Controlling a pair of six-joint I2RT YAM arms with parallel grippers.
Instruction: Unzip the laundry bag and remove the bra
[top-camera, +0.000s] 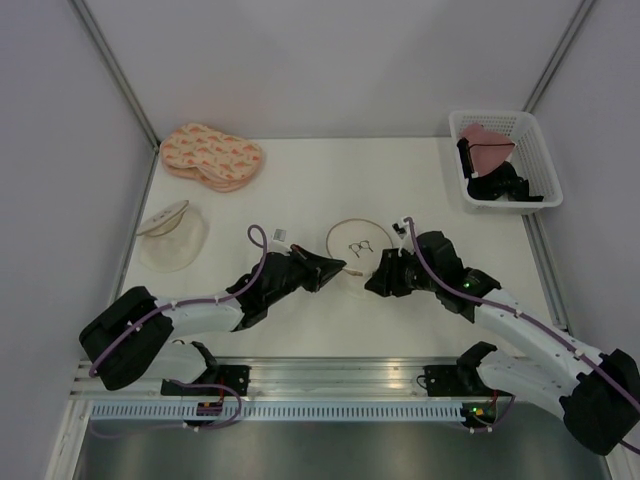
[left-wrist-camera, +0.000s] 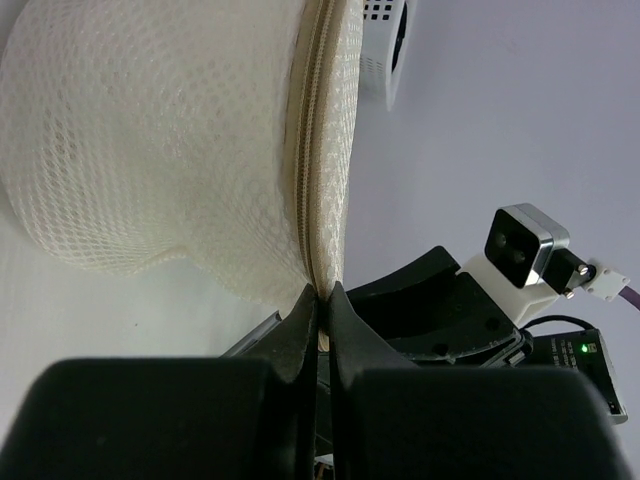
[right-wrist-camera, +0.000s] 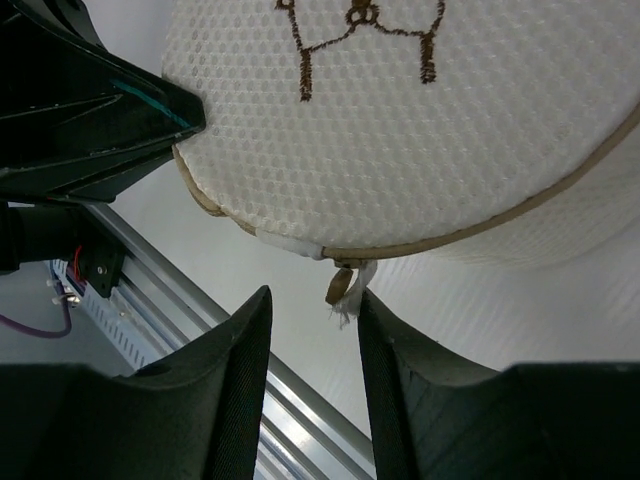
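Mid-frame lies the laundry bag (top-camera: 357, 242), which we judge soft, light mesh. Our left gripper (left-wrist-camera: 318, 300) is clamped on its rim (left-wrist-camera: 320, 170); our right gripper (right-wrist-camera: 313, 303) gapes at the zip pull (right-wrist-camera: 340, 287), where we should grip.

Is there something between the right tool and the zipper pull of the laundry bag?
Nothing visible. The zipper pull hangs from the laundry bag, just ahead of the open right tool. The left tool pinches the bag's rim elsewhere.

Two pouches: laundry bag (top-camera: 355, 245), plain pouch (top-camera: 172, 240). One peach pair (top-camera: 212, 155), one basket (top-camera: 546, 166), one pink garment (top-camera: 487, 143).
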